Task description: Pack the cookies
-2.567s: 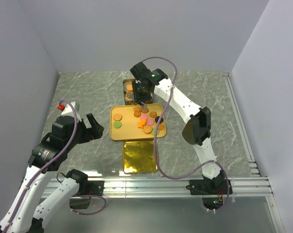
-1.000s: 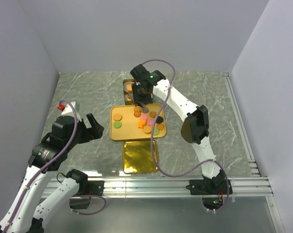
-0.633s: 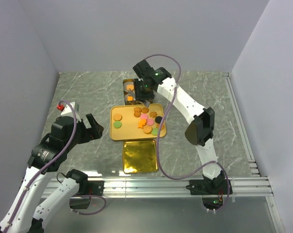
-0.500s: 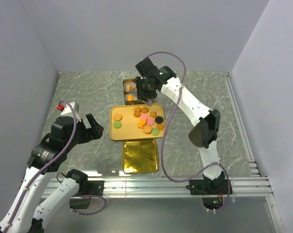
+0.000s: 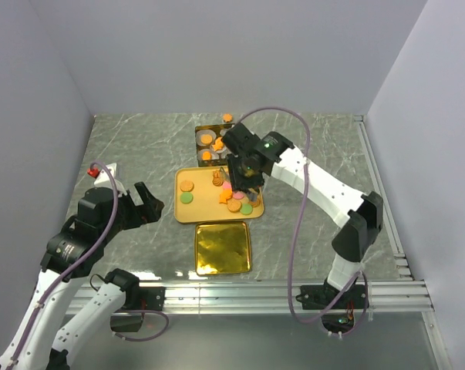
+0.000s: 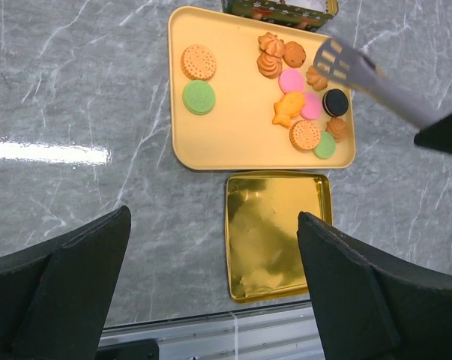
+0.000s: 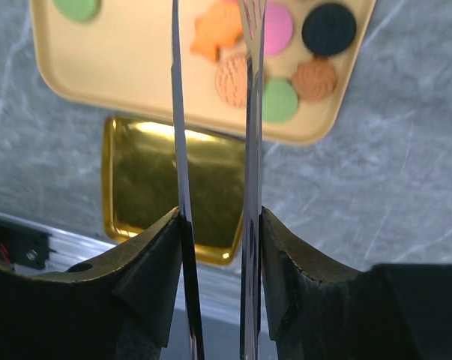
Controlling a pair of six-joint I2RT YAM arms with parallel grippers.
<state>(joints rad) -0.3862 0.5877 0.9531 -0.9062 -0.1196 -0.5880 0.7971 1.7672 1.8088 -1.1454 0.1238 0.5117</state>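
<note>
Although most cookies point(image 5: 234, 196) lie on the yellow tray point(image 5: 201, 202) at frame centre, a few orange ones already sit in the tin point(image 5: 197, 142) just above it, so packing looks barely begun. Over the tray's right part, the right gripper point(image 5: 244, 166) clamps tongs point(image 6: 375, 79), their tips apart with nothing between. At lower left, the left gripper point(image 5: 146, 202) hangs wide open, holding nothing.

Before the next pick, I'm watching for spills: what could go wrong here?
The silver metal tongs in the right gripper hang over a tight cluster of small toy cookies; closing could knock neighbours. The green round cookie and brown swirl cookie lie by the yellow tray's rim and could slide off.
</note>
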